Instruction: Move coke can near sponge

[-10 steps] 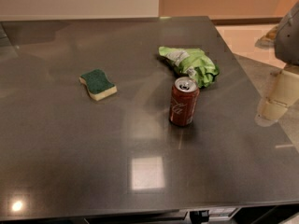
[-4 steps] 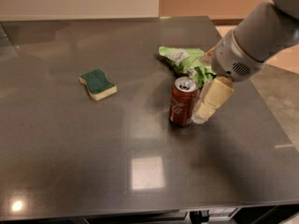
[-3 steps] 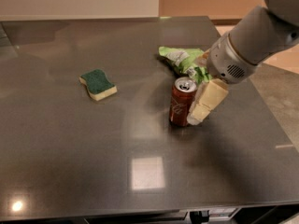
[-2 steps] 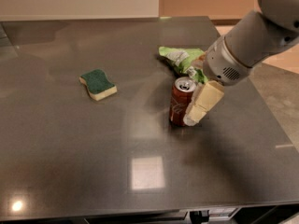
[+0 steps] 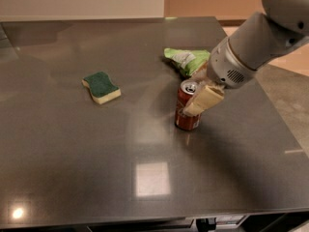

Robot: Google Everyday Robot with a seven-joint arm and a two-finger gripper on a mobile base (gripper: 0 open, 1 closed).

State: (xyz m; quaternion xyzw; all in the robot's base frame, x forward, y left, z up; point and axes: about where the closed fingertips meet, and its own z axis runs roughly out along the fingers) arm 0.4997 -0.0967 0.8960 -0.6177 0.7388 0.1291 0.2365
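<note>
The red coke can (image 5: 186, 120) stands upright on the dark table, right of centre. My gripper (image 5: 194, 103) is at the can, coming in from the right. It is open, with one cream finger (image 5: 205, 100) across the front of the can's upper right side; the other finger is hidden behind the can. The sponge (image 5: 101, 86), green on top with a pale yellow body, lies flat to the left of the can, well apart from it.
A green-and-white snack bag (image 5: 187, 60) lies just behind the can, under my arm (image 5: 251, 47). The table's (image 5: 72, 168) right edge runs close by the arm and its front edge is near the bottom.
My gripper has come in from the right edge of view to the can, sliding left until its near finger covers the can's side. The can and sponge have not moved.
</note>
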